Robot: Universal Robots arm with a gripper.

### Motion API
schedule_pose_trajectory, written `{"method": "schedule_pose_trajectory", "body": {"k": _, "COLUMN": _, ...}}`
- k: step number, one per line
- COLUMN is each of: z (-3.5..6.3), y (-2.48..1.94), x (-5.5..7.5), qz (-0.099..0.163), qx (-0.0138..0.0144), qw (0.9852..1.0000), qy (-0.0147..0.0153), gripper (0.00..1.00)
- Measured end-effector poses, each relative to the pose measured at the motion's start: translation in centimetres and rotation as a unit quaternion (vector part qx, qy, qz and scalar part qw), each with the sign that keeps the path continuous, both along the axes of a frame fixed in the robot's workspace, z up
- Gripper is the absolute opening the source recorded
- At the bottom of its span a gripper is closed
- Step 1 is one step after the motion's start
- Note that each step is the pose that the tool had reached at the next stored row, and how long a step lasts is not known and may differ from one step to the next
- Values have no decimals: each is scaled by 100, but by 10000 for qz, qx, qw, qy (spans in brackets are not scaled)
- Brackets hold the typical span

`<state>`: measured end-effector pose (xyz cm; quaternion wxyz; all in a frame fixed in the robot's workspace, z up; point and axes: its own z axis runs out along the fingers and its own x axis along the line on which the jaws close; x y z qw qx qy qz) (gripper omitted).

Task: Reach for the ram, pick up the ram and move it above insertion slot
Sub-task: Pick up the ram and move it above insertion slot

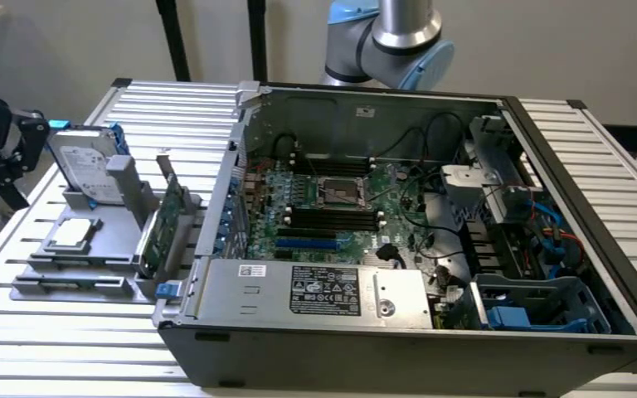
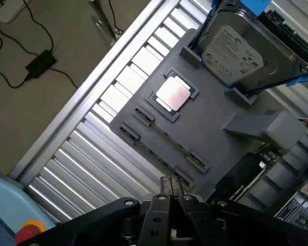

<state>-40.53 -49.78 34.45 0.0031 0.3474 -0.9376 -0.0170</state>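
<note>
Wrist view: closed pincer (image 2: 172, 185) above tray (image 2: 210, 110) slots; ram position unclear.

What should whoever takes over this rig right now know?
Hand: shut, nothing seen in it, near the grey tray beside the computer case.
Ram: cannot be told for sure; a thin strip between two of the tray's clips may be it.
Done: no pick-up shows.
Left: grasp, lift, carry above the memory slots in the case.
</note>
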Motion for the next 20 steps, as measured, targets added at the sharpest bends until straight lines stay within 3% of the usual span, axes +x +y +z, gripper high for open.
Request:
{"method": "schedule_pose_trajectory", "body": {"k": 5, "z": 0, "y": 0, "x": 0, "qz": 449, "qx": 0, "qw": 9990, "qy": -13, "gripper": 11}}
{"method": "schedule_pose_trajectory", "body": {"k": 10, "z": 0, "y": 0, "x": 0, "qz": 909, "qx": 0, "qw": 9959, "qy": -28, "gripper": 11}}
{"method": "schedule_pose_trajectory", "body": {"k": 15, "z": 0, "y": 0, "x": 0, "qz": 1355, "qx": -1, "qw": 9908, "qy": -45, "gripper": 11}}
{"method": "schedule_pose_trajectory", "body": {"k": 20, "z": -1, "y": 0, "x": 0, "qz": 1807, "qx": -1, "qw": 9835, "qy": -64, "gripper": 11}}
